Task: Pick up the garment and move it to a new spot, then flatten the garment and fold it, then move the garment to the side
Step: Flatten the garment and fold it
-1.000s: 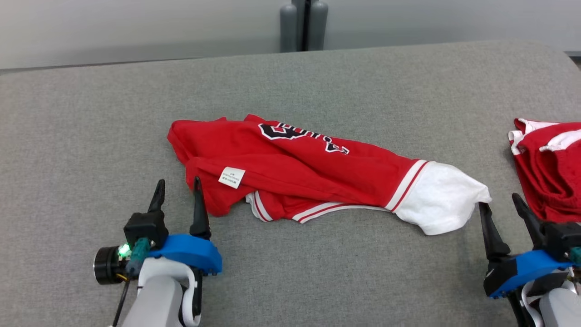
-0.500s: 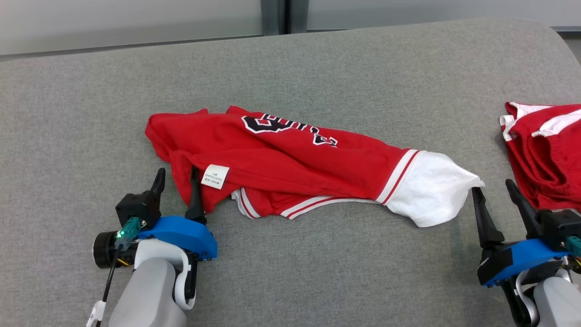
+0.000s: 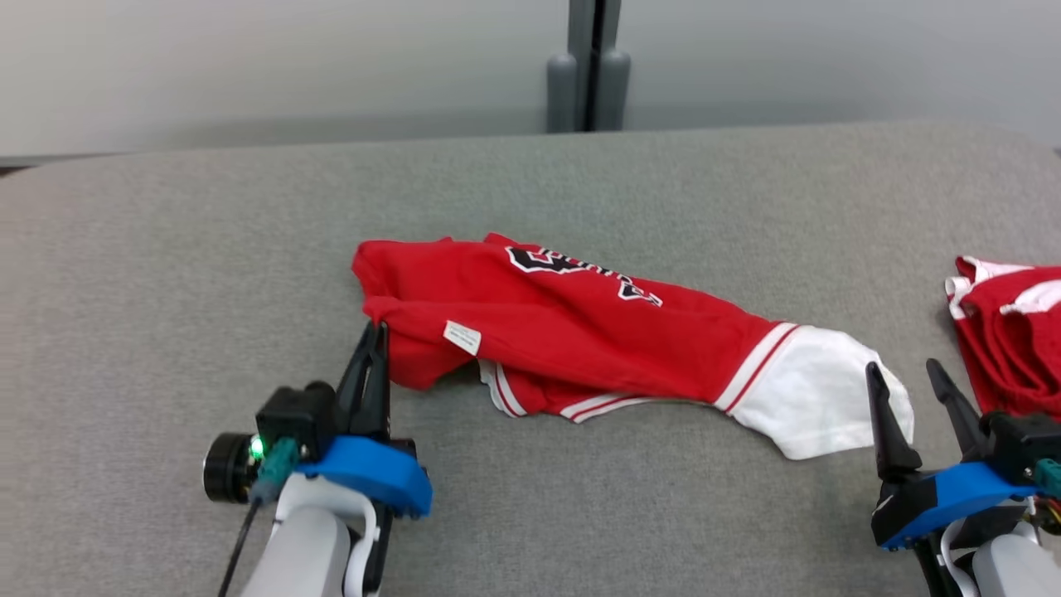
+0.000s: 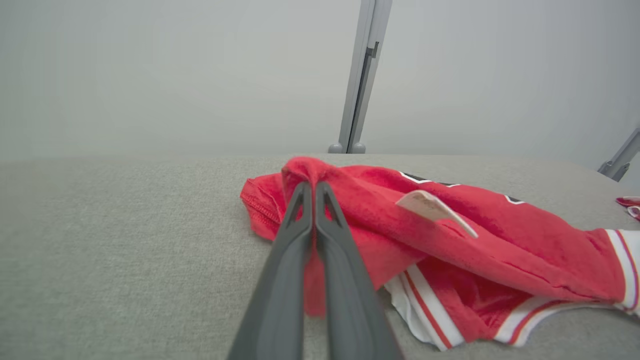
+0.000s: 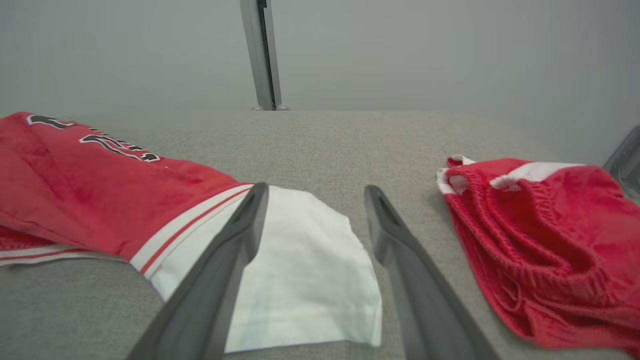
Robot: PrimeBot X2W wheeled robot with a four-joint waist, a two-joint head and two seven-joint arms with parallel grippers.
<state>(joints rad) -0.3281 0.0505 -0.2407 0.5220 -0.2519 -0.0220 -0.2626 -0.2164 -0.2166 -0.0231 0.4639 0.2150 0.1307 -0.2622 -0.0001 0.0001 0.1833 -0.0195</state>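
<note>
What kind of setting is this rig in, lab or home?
Probably a lab or test bay: bare pale wall panels with a grey post, a grey fabric-covered table, a red jersey and a second red garment.

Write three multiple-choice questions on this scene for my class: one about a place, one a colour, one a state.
1. The second red garment lies on the table's: A left side; B right side; C middle.
2. The shirt's end by the right jaws is: A white; B blue; C black.
3. The left jaws are: A wide open; B shut on the shirt; C shut on nothing.
Answers: 1 B, it lies right of the right jaws; 2 A, the cloth there is plain white; 3 B, red cloth is pinched between them.
</note>
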